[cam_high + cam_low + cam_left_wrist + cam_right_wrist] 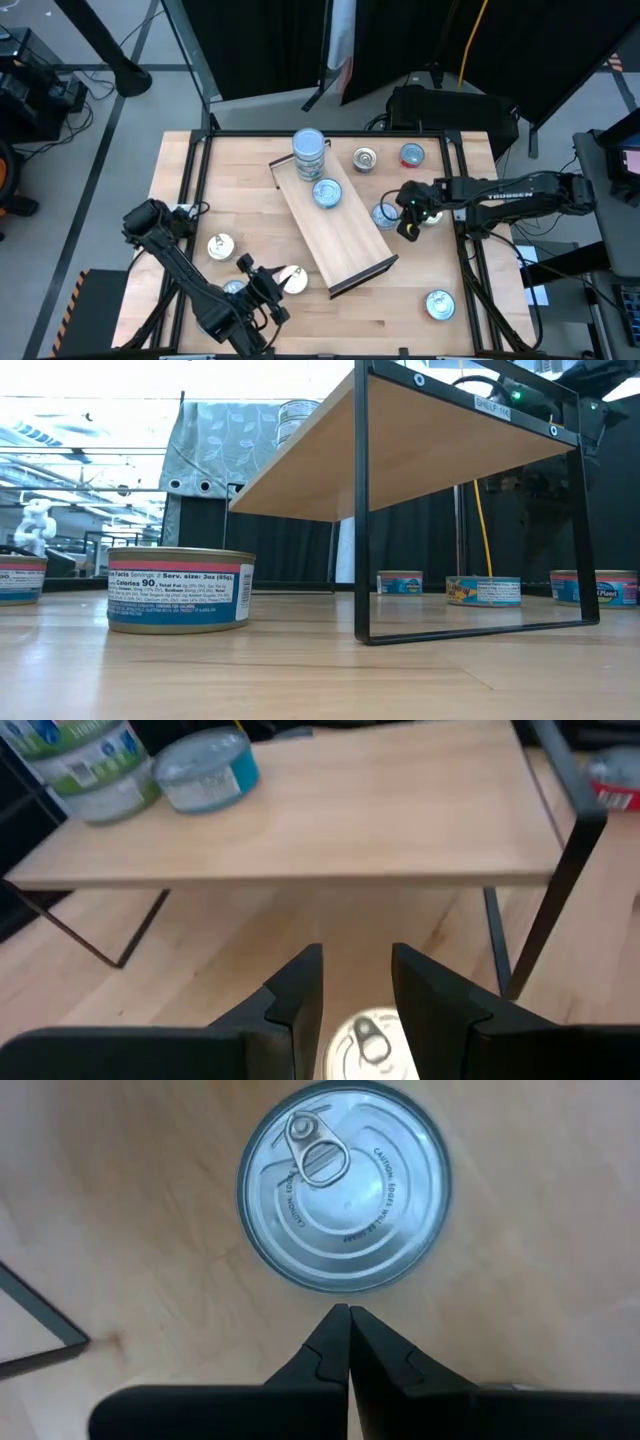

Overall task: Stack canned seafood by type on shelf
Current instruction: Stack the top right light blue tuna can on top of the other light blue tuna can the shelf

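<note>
Wooden desk point(400, 310) carries the shelf point(345, 240) set diagonally mid-surface, with a stack of tins point(309, 155) at its far end and one blue-topped tin point(327, 193) beside it; other tins lie loose around it. Left gripper point(285, 283), near the shelf's near-left side, has its fingers point(300, 995) partly apart above a pull-tab tin point(365, 1045), not visibly clamping it; likely next: lower, close, lift to the shelf. Right gripper point(408, 232), fingers together, hovers by a silver tin point(343, 1190) just right of the shelf and must open first.
</note>
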